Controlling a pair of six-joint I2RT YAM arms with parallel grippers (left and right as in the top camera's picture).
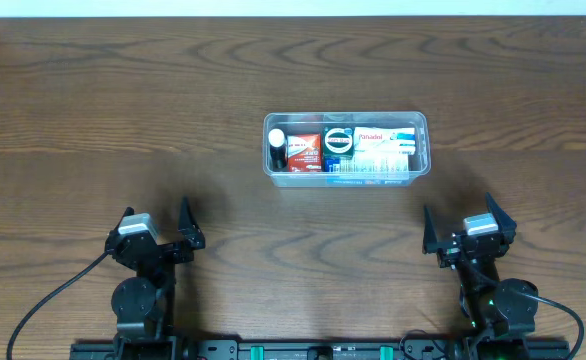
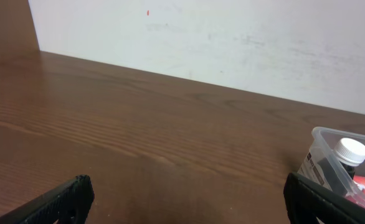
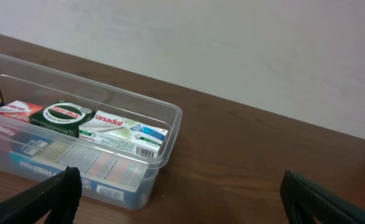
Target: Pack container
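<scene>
The clear plastic container [image 1: 421, 128] sits at the table's middle back. It holds a white-capped bottle [image 1: 276, 141], a red box [image 1: 302, 150], a dark green box with a round logo [image 1: 339, 140], a white Panadol box [image 1: 385, 139] and a blue-edged box [image 1: 373, 170]. It also shows in the right wrist view [image 3: 170, 134] and at the right edge of the left wrist view [image 2: 322, 140]. My left gripper [image 1: 157, 231] is open and empty at the front left. My right gripper [image 1: 460, 228] is open and empty at the front right. Both are well short of the container.
The brown wooden table [image 1: 123, 110] spreads around the container. A pale wall [image 2: 232, 43] stands behind its far edge. The arm bases and cables sit at the front edge [image 1: 138, 310].
</scene>
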